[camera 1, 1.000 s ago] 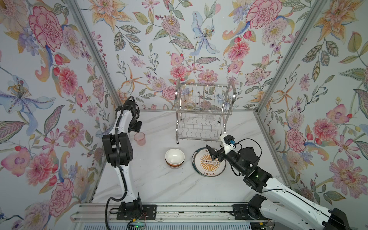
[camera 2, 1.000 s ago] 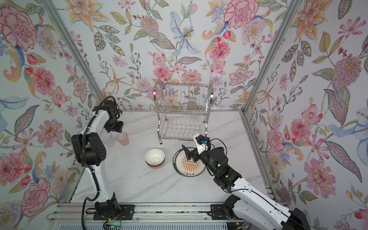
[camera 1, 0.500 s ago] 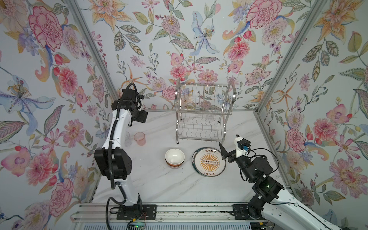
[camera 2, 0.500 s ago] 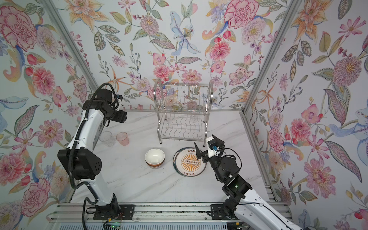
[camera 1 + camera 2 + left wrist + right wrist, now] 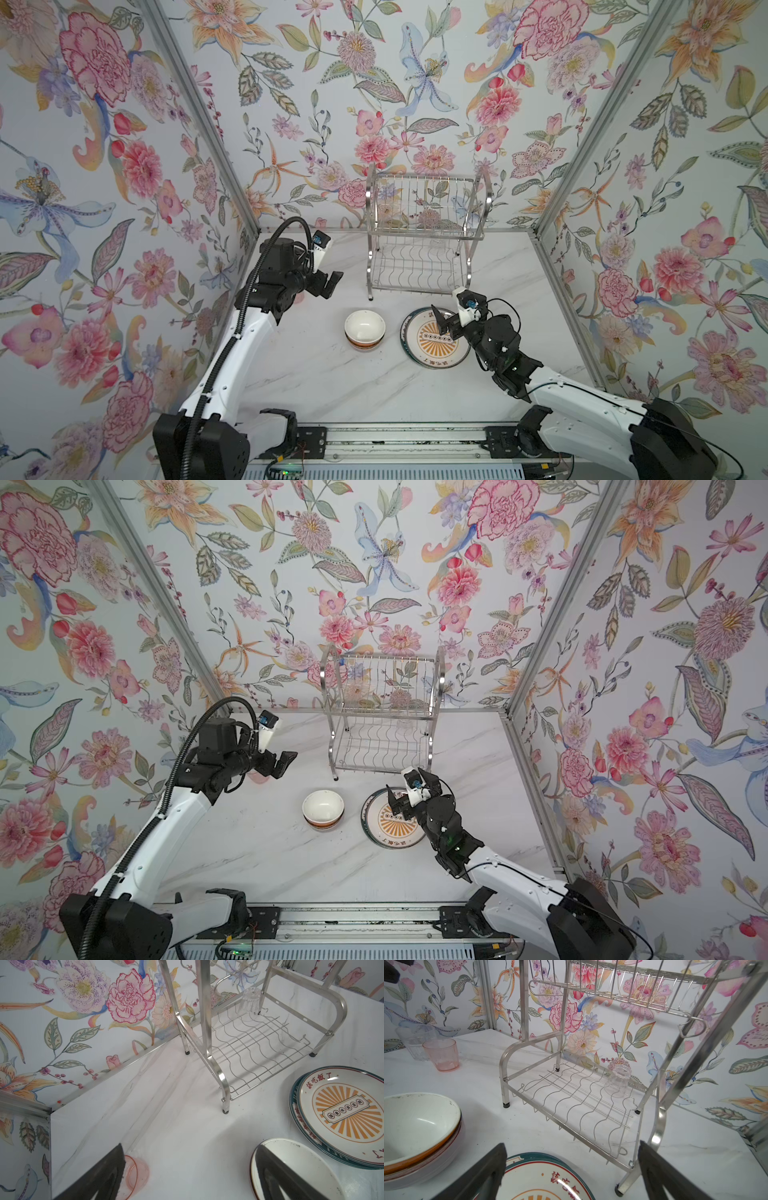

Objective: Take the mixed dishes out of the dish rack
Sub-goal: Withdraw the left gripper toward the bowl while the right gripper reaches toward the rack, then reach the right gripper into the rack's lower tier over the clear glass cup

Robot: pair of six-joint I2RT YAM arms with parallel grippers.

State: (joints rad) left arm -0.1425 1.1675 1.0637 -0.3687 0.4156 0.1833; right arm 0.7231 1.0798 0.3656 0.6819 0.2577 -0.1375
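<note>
Both arms are shifting from a second ago: your left gripper [image 5: 329, 284] is swinging away from the pink tumbler [image 5: 135, 1176] and spreading wide, holding nothing. Your right gripper [image 5: 438, 320] is also gaping wide and empty, hovering well above the sunburst plate [image 5: 428, 353] topping its stack. Ahead of it, the chrome rack [image 5: 424, 232] is holding one clear tumbler [image 5: 617, 1080], upside down in the lower shelf's far corner. Stacked bowls [image 5: 365, 330] are sitting between your grippers.

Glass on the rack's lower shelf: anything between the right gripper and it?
Nothing visible. The open right gripper faces the open front of the dish rack; the shelf before the glass is bare. The glass sits in the back corner, under the upper tier, near a side frame.
</note>
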